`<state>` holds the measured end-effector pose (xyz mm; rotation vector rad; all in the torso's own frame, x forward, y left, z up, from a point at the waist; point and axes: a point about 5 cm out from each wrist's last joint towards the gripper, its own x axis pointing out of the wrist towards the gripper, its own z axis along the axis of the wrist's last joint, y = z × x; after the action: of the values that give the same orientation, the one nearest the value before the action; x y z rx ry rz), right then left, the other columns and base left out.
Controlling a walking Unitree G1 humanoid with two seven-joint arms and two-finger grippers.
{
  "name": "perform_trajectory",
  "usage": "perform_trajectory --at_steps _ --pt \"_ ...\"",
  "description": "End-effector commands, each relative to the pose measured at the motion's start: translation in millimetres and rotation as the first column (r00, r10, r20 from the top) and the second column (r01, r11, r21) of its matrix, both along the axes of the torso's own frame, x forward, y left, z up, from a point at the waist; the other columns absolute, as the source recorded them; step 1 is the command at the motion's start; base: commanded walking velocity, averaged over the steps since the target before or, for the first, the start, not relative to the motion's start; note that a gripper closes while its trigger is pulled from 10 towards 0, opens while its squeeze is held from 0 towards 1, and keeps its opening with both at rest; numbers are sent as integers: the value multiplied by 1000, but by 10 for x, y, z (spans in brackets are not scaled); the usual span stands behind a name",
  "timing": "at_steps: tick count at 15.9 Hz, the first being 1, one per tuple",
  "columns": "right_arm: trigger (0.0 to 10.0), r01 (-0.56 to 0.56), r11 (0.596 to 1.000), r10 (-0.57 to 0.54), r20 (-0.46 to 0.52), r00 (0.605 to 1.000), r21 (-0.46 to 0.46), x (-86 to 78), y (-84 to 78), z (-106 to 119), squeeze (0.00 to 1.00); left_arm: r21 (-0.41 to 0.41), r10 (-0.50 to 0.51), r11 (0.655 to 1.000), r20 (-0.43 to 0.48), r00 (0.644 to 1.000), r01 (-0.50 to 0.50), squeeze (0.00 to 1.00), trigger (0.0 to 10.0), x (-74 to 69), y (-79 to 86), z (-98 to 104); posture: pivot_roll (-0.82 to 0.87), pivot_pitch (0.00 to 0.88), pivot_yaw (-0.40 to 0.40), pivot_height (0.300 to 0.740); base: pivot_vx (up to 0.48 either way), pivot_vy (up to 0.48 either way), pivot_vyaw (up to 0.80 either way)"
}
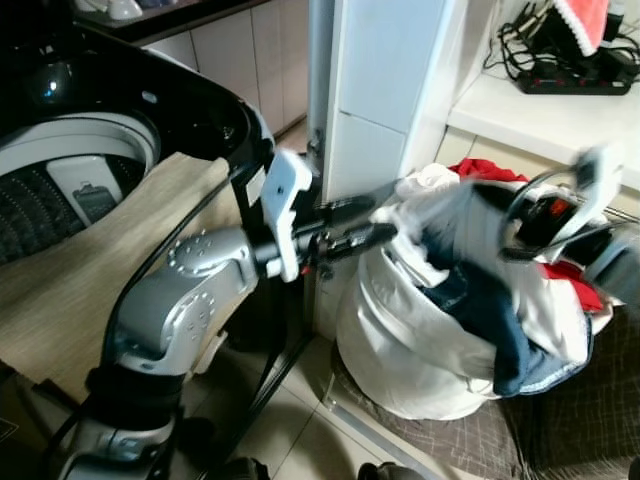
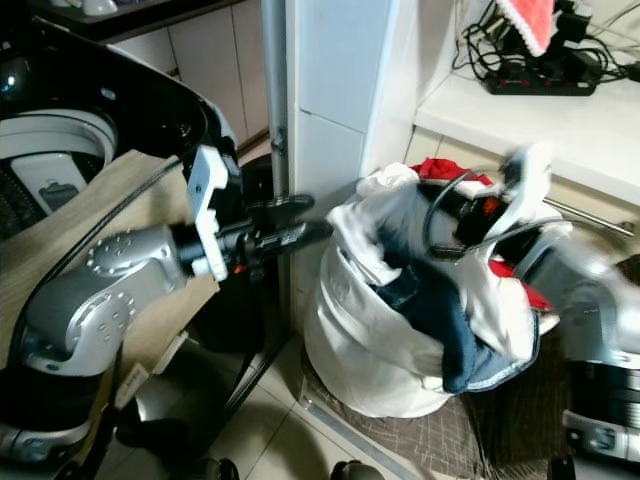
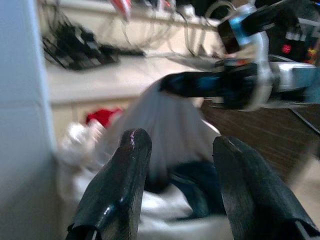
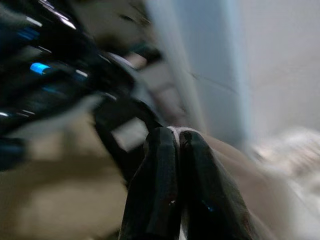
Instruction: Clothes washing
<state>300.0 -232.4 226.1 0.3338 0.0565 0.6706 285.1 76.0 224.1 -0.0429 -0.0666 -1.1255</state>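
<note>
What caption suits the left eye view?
Left gripper reaches the white laundry bag beside the washing machine.

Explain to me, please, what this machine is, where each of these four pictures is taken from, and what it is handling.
This is a humanoid robot sorting laundry. The two wide pictures come from a stereo camera on its head, looking down; the other two come from cameras on its wrists.

On the left stands an open washing machine. On the floor sits a white laundry bag holding dark blue and red clothes. Above it, a shelf carries a power strip.

The left gripper, jaws apart, reaches toward the bag's rim. The right gripper, blurred by motion, has its jaws pressed together on a thin edge of pale cloth.
</note>
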Motion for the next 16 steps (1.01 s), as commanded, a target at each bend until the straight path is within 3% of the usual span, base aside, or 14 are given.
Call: perform_trajectory --at_steps 1,2,3,5,7,11,13,14,16 --pt "0 -86 995 78 122 989 56 -82 66 314 0 -19 32 999 55 998 -31 0 10000 41 -69 76 -126 51 -18 740 0 0 0" --pt "0 -140 986 124 174 977 85 -131 117 457 0 -85 60 995 81 995 -53 0 10000 77 -139 170 -127 51 -23 740 0 0 0" --pt "0 -184 977 156 219 963 112 -175 167 586 0 -154 46 988 92 995 -31 1000 10000 80 -212 278 -131 50 -22 740 0 0 0" --pt "0 -255 957 207 289 935 141 -243 242 775 0 -212 2 977 136 991 27 1000 10000 55 -334 410 -131 50 -26 740 0 0 0" --pt "0 -317 937 254 338 906 145 -300 319 893 0 -209 -25 976 154 988 57 1000 10000 70 -485 422 -133 49 -26 740 0 0 0" --pt "0 -323 930 252 338 907 173 -320 342 920 0 -216 -78 971 139 987 107 1000 10000 23 -660 370 -133 49 -24 740 0 0 0" --pt "0 -330 925 255 339 905 186 -331 360 935 0 -263 -140 950 124 982 168 149 10000 -42 -708 357 -133 50 -24 740 0 0 0" --pt "0 -331 925 258 333 907 186 -328 374 925 0 -290 -152 940 115 982 180 0 10000 -70 -743 353 -133 50 -24 740 0 0 0" --pt "0 -336 923 265 327 907 185 -328 402 910 0 -282 -129 947 108 986 154 0 10000 -81 -824 305 -130 47 -22 740 0 0 0"
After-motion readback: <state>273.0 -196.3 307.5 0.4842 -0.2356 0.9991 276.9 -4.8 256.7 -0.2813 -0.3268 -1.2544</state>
